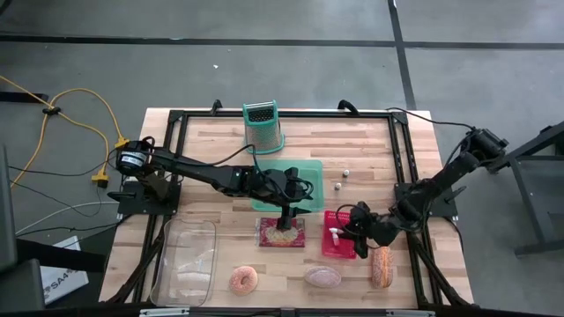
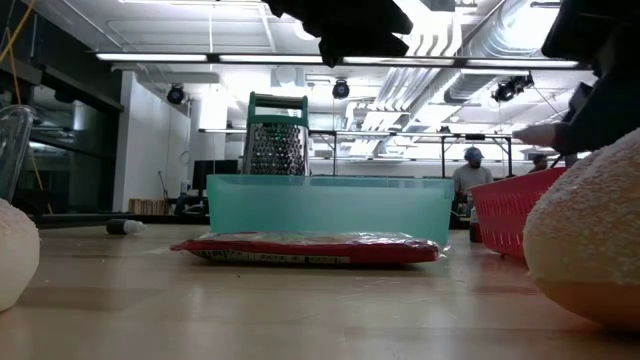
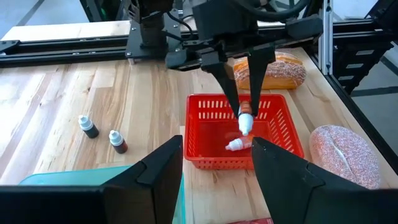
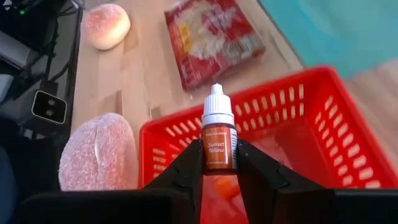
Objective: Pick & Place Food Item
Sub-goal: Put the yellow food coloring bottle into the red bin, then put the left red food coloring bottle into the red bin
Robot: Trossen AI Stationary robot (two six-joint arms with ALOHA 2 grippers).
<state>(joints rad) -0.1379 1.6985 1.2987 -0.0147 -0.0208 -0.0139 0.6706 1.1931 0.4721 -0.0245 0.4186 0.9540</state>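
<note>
My right gripper [image 1: 339,232] is shut on a small dropper bottle [image 4: 219,147] labelled "Sunset Yellow", over the red basket [image 1: 328,246] at the near right. A second small bottle [image 3: 236,144] lies on the basket's floor. My left gripper [image 1: 287,218] is open and empty above the red rice packet [image 1: 282,233], which lies flat on the table. In the left wrist view its two fingers [image 3: 163,168] stand wide apart, facing the basket [image 3: 205,146]. My right gripper pinches the bottle's orange body [image 4: 219,163] between its two fingers, one on each side. The fingers [image 3: 227,87] come from above, pointing down. The bottle hangs at their ends with its white cap [image 3: 245,125] downward, clear of the basket's floor.
A teal bin [image 1: 300,169] and a metal grater [image 1: 263,126] stand behind the packet. Two small bottles [image 1: 338,187] stand on the table beyond the basket. A glass dish [image 1: 185,264], a donut [image 1: 244,280], a pink sugared bun [image 1: 322,276] and a bread loaf [image 1: 381,267] lie along the near edge.
</note>
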